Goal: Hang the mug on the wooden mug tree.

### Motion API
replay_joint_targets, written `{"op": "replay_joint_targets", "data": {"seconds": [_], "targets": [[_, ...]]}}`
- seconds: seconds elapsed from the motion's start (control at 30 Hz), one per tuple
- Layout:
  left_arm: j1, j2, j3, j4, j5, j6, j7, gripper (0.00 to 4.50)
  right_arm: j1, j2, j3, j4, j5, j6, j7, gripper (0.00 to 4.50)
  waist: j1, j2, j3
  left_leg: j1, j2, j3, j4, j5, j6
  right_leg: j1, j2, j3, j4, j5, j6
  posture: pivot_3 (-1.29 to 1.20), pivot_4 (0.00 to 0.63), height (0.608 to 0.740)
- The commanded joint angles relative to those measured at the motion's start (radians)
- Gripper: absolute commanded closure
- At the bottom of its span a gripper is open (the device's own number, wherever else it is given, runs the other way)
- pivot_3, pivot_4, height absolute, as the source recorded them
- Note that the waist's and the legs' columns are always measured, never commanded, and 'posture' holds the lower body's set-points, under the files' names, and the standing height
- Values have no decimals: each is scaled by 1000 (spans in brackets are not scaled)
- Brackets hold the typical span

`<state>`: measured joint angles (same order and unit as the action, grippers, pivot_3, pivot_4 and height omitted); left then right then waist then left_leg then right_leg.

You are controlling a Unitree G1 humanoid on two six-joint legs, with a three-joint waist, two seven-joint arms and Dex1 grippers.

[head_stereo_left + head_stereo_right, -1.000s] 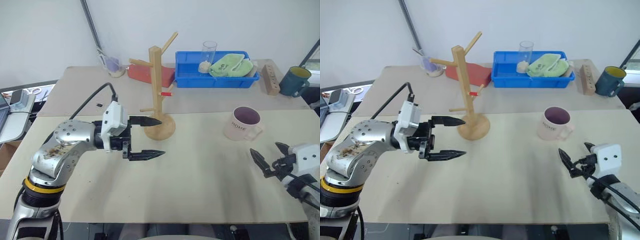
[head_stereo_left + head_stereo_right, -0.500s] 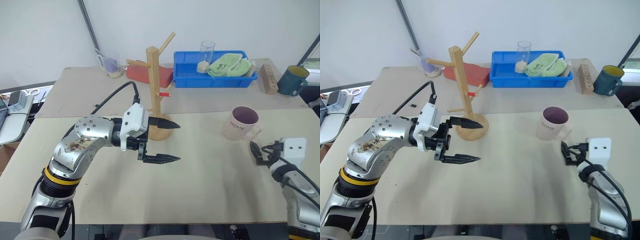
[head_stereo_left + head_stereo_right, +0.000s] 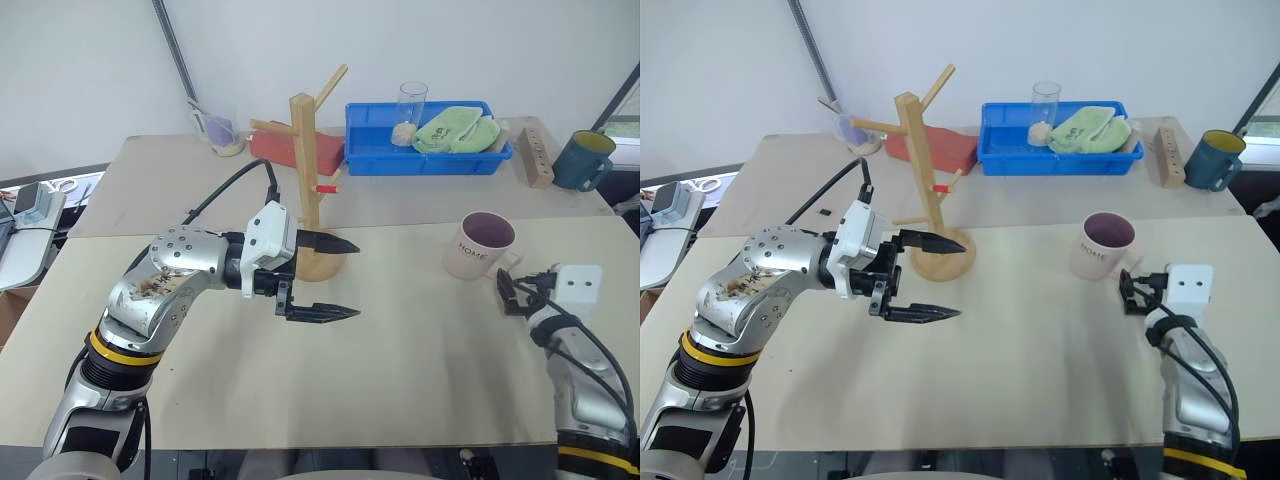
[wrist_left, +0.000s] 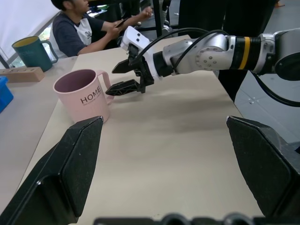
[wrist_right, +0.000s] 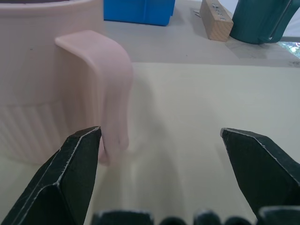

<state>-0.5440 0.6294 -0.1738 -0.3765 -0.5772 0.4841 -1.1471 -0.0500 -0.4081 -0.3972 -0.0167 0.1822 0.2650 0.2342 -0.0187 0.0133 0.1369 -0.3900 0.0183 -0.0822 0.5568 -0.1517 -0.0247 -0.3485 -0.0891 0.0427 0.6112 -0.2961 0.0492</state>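
Right wrist view: my right gripper [image 5: 159, 176], fingers spread wide and empty, has advanced to the mug [image 3: 483, 245] handle; grasp pending. Left gripper [image 3: 335, 278] open, beside the wooden mug tree [image 3: 310, 170].

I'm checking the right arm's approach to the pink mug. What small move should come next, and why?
Probably ease the right gripper forward so its open fingers straddle the handle of the mug, then close. One finger is already beside the handle, but nothing is gripped yet.

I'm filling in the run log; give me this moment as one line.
stage: reaching for mug | right gripper: open, at handle of mug | left gripper: open, empty, beside mug tree | mug: upright on table
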Motion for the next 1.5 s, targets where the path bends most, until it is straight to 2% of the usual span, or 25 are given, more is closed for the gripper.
{"op": "replay_joint_targets", "data": {"seconds": [0.03, 0.17, 0.43, 0.47, 0.6, 0.77, 0.87, 0.93, 1.1, 1.27, 1.5], "targets": [[-23, -3, 9, -1, 9, -17, -3, 0, -47, 12, 6, 19, 15, -35, -6, 259, -2, 0, 0, 0, 0, 0, 0, 0, 0, 0, 0, 1, 0, 0, 0, 0, 150, 740], [-23, -9, 11, 2, 14, -18, -3, 0, -88, 24, 11, 70, 11, -44, -13, 1503, -4, 0, 0, 1, 0, 0, 0, 0, 0, 0, 1, 1, 0, 0, 0, 0, 150, 740], [-13, -6, 24, 1, 12, -8, -3, 0, -120, 32, 31, 108, 6, -59, -15, 4313, -4, 0, 0, 1, 0, 0, 0, 0, 0, 0, 2, 3, 1, 0, 1, 0, 150, 740], [-6, -1, 32, -1, 12, -5, 2, 0, -119, 30, 33, 95, 6, -59, -13, 4446, -4, 0, 0, 1, 0, 0, 0, 0, 1, 0, 2, 4, 1, 0, 1, 0, 150, 740], [31, 24, 80, -8, 1, 16, 28, 0, -98, -10, 71, -4, -12, -51, 30, 4446, -5, 0, 0, 1, 0, 0, 0, 0, 1, 0, 3, 4, 1, 0, 0, 0, 150, 740], [166, 87, 214, -34, -22, 44, 82, 0, -94, -205, 228, -225, -98, -8, 204, 4446, -26, 1, -1, 1, 1, 0, 0, 1, 1, 0, 6, 10, 3, 3, 5, 0, 150, 740], [297, 96, 356, -39, -80, 42, 107, 0, -226, -344, 370, -314, -162, 2, 358, 4446, -35, 0, 0, 4, 2, -1, 0, 0, 1, 0, 12, 17, 2, 0, 0, 0, 150, 740], [355, 96, 414, -38, -99, 24, 110, 0, -327, -387, 443, -321, -192, -1, 426, 4446, -39, -2, 1, 7, 3, -2, -1, 0, 1, -2, 12, 19, 3, 0, 0, 0, 150, 740], [426, 105, 488, -10, -74, -6, 144, 0, -614, -377, 620, -255, -253, 8, 581, 4446, -28, -5, 3, 8, 8, 2, -1, -2, -2, -5, 14, 18, 1, -1, -2, 0, 150, 740], [434, 121, 534, -23, -109, 1, 152, 0, -872, -286, 783, -133, -324, -27, 718, 4446, -19, -5, 3, 6, 11, 6, -1, -4, -7, -5, 15, 18, 1, 1, -4, 0, 150, 740], [449, 145, 562, -74, -168, 39, 178, 0, -993, -215, 816, -6, -368, -89, 763, 4446, -19, -5, 3, 7, 16, 7, -2, -4, -6, -6, 20, 18, 2, 3, -8, 0, 150, 740]]}}
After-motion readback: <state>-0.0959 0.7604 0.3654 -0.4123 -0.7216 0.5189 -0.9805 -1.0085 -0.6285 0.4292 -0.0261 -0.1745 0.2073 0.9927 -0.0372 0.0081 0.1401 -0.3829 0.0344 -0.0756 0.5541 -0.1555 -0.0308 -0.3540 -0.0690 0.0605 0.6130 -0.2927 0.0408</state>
